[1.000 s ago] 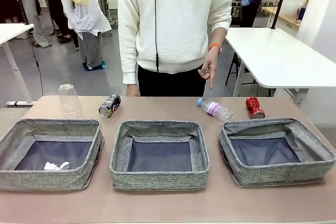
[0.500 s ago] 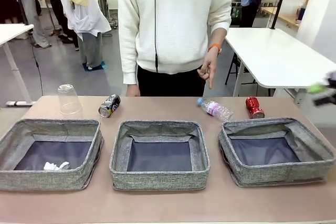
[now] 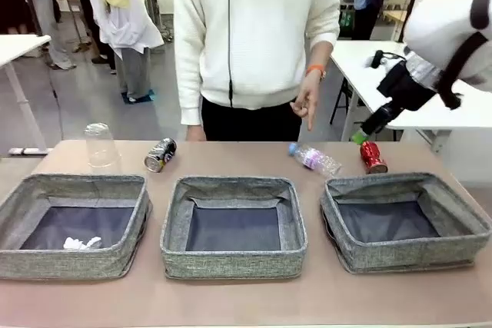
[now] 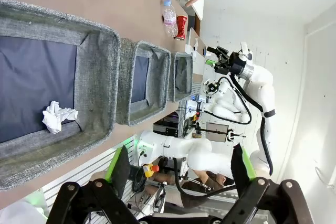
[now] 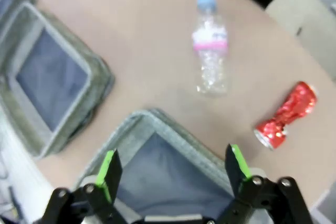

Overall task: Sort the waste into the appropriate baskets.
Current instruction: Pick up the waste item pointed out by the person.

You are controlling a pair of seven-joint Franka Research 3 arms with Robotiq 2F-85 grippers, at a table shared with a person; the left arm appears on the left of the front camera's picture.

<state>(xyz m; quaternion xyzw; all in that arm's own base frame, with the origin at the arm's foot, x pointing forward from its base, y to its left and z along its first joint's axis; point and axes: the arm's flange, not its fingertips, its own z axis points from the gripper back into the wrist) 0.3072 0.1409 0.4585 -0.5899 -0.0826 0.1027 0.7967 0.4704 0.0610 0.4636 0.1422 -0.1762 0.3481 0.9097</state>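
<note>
Bottle: we see the bottle [image 3: 315,160] on its side on the table [image 3: 231,297], beyond the gap between the middle basket [image 3: 234,183] and the right basket [image 3: 400,180]. Its blue cap points far-left and its long axis runs to near-right.
Red can: the red can [image 3: 373,157] lies just right of it, crushed, long axis near to far.
Black can: the black can [image 3: 160,154] lies beyond the left basket [image 3: 15,205], top facing near-left. The cup [image 3: 101,145] stands upside down to its left.
Paper ball: we find the paper ball [image 3: 82,243] inside the left basket.
Right claw: the right claw [image 3: 361,136] hangs above the table near the red can, wide open and empty.
Left claw: the left claw [image 4: 179,162] is wide open, holding nothing.
Change: we note the right arm has come in from the right. The waste lies as before.
</note>
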